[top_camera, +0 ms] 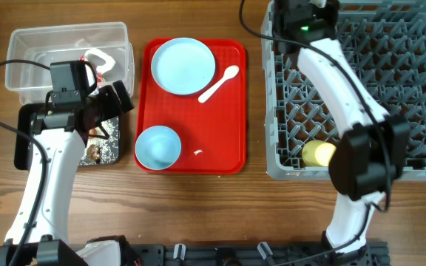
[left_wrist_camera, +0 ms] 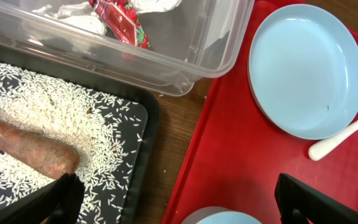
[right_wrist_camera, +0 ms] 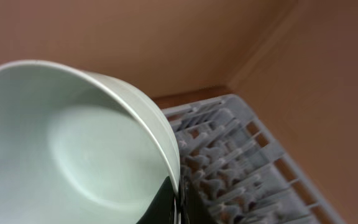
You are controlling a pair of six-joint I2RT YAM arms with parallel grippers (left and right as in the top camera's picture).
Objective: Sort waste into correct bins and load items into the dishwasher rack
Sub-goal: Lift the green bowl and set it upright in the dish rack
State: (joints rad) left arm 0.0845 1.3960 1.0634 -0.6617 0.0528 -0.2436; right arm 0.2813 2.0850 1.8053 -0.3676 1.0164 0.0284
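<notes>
Two arms, two different jobs here. From overhead we use the red tray [top_camera: 231, 148] as our anchor. The dishwasher rack [top_camera: 420, 89] sits just right of it, and the yellow cup [top_camera: 319, 153] is already lying in the rack's near corner on the tray's side. The right arm [top_camera: 331, 66] reaches across to the rack's far edge. On the tray itself we've got the plate [top_camera: 183, 66], the spoon [top_camera: 219, 83] just beside it, the blue bowl [top_camera: 158, 145] and one tiny white scrap [top_camera: 198, 152]. Left of the tray are the clear tub [top_camera: 65, 29] and the black tray [top_camera: 22, 140], and the left gripper [top_camera: 115, 102] hovers over where they meet.

On the left wrist cam, the fingers [left_wrist_camera: 58, 199] are spread wide with nothing in them. Rice [left_wrist_camera: 73, 106] and the carrot stick [left_wrist_camera: 30, 146] lie in the black tray, and the wrapper [left_wrist_camera: 120, 22] is in the tub, both left of the red tray.

On the right wrist cam, the right gripper [right_wrist_camera: 174, 202] is pinched tight on the rim of the pale green bowl [right_wrist_camera: 73, 143], held tilted above the rack's pegs.

So we reckon the step in hand is loading that bowl. Next it needs lowering between the pegs on its edge before letting go. After that, the scrap and the rest of the dishes on the red tray are waiting.
</notes>
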